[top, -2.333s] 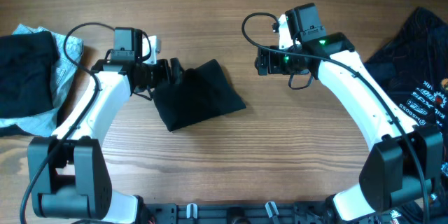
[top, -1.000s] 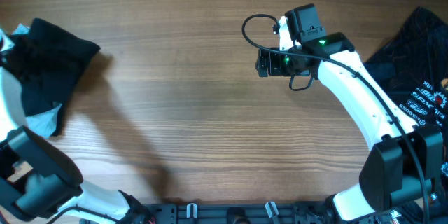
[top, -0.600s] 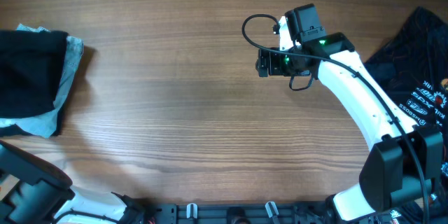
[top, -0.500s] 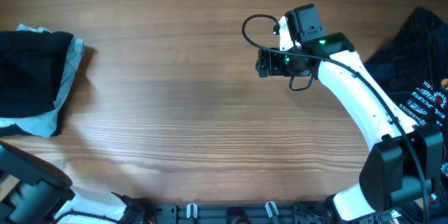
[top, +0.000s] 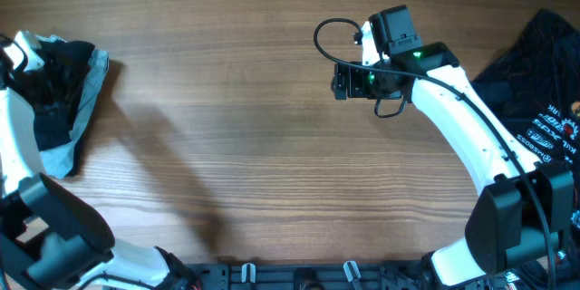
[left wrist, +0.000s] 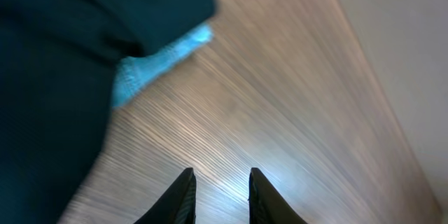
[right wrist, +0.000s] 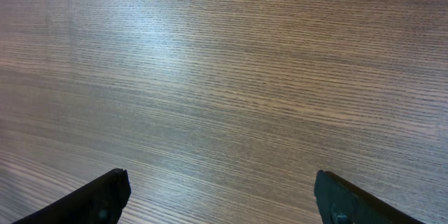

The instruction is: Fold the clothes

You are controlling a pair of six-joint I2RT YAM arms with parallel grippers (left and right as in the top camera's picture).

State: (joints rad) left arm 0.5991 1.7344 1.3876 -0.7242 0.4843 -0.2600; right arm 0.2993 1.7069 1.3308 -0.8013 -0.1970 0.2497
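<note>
The clothes lie in two places. A folded black garment [top: 50, 91] rests on a light blue one [top: 86, 100] at the table's far left. A crumpled black garment with white print [top: 535, 82] lies at the far right. My left arm [top: 11, 118] reaches over the left pile, and its gripper blends into the black fabric from above. In the left wrist view the left gripper [left wrist: 219, 176] is open a narrow way with only bare wood in the gap, and the black cloth [left wrist: 49, 77] and blue cloth [left wrist: 161, 59] lie to its left. My right gripper [top: 337, 80] [right wrist: 220, 176] stands wide open over bare wood.
The wooden table [top: 254, 163] stretches between the two piles. The table's edge [left wrist: 378, 91] runs close along the right side of the left wrist view. The arm bases and a rail [top: 299, 276] line the front edge.
The black garment went from the table's middle onto the left pile. The left arm swung out of view and is now back over that pile. The right arm has not moved.
</note>
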